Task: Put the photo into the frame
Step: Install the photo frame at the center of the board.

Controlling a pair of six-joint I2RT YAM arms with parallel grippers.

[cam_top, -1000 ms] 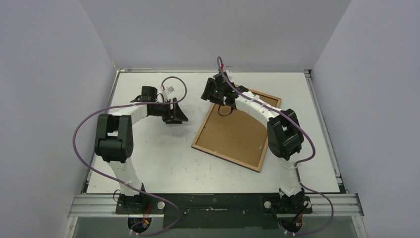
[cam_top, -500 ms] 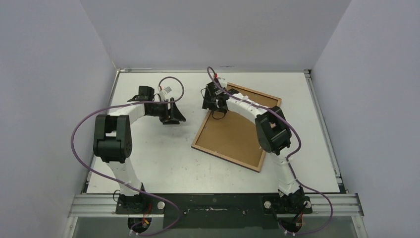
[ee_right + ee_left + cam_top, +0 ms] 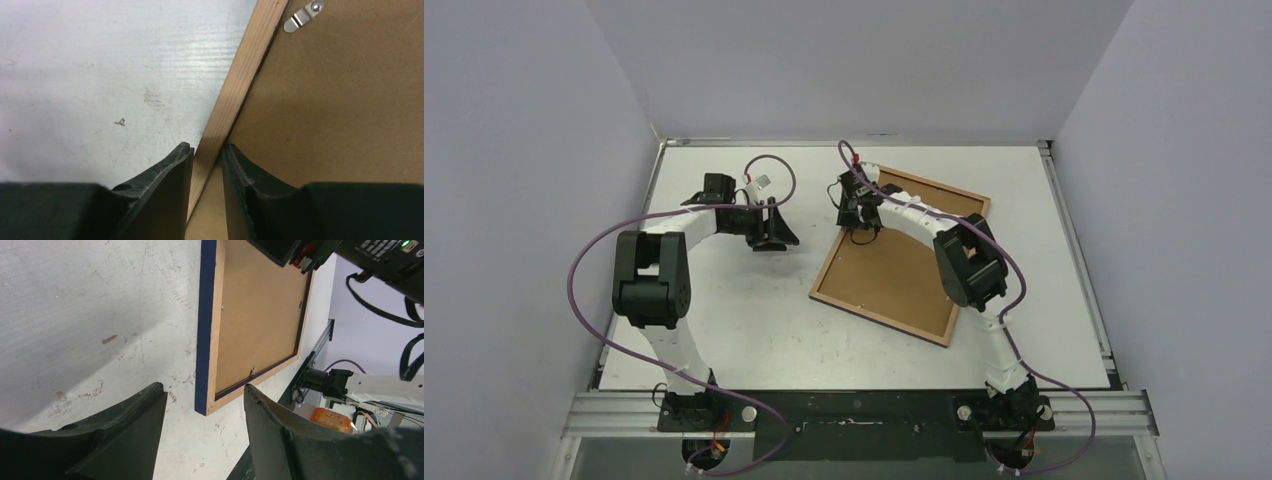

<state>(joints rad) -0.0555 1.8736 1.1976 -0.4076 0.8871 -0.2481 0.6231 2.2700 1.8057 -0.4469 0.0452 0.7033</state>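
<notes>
Frame (image 3: pixel 245 75) clamped near desk (image 3: pixel 754 320)'s far edge.
Rail pinched between right gripper (image 3: pixel 206 146) fingers; left gripper (image 3: pixel 204 388) seen open, empty.

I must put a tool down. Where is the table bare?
Bare: the table between the left arm base and the frame, and the strip right of the frame. Crowded: the far middle, the left end effector beside the frame, the right end effector on its edge.

Navy-edged, wood-brown frame (image 3: pixel 218 330); white, scuffed table (image 3: pixel 100 315).
</notes>
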